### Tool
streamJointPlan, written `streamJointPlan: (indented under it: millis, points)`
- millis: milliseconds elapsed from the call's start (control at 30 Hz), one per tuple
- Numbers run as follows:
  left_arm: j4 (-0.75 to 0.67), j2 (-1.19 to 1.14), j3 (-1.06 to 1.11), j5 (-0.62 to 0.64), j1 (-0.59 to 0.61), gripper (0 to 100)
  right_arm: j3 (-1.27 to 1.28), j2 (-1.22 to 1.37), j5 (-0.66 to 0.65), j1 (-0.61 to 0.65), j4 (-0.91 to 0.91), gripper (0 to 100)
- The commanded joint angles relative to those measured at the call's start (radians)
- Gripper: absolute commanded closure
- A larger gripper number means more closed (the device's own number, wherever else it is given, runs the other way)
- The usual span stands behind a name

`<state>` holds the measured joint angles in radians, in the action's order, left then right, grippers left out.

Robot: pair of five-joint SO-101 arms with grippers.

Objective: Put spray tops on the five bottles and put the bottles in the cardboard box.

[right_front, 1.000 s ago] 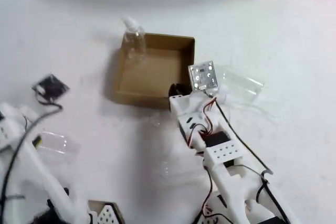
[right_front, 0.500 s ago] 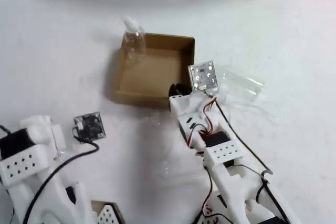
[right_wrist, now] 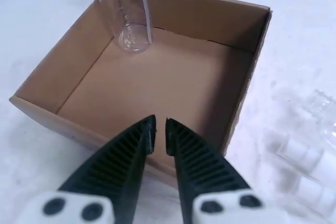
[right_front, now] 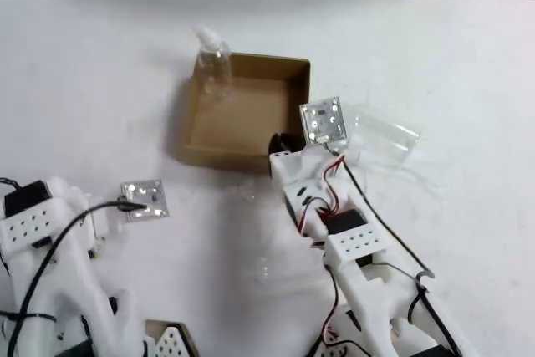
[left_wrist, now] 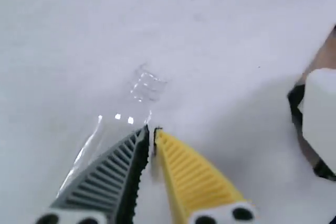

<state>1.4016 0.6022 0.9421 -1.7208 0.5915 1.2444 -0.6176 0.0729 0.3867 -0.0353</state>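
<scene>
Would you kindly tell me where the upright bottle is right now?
The bottle stands inside the cardboard box, in its far left corner in the high view.

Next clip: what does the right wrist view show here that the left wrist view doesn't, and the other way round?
Right wrist, not left wrist: the open inside of the cardboard box, an upright bottle standing in one corner of it, the right gripper with black fingers close together over a box wall, and clear bottles lying beside the box.
Left wrist, not right wrist: the left gripper, its grey and yellow fingers together, tips at a single clear bottle lying flat.
Shared: the white table.
</scene>
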Motion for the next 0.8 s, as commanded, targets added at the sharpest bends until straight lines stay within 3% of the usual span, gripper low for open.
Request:
streamJointPlan:
  millis: [0, 300, 533, 767]
  points:
    - [-0.071, -0.131, -0.015, 0.0, -0.005, 98, -0.029, -0.001, -0.002, 0.008, 0.001, 98.3]
    - [-0.094, -0.39, -0.198, 0.049, -0.016, 98, -0.029, -0.001, -0.002, 0.008, -0.001, 98.3]
    - [-0.244, -0.476, -0.216, 0.218, -0.114, 98, -0.029, -0.001, -0.002, 0.008, 0.001, 98.3]
    - [-0.354, -0.499, -0.226, 0.296, -0.199, 98, -0.029, -0.001, -0.002, 0.008, 0.001, 98.3]
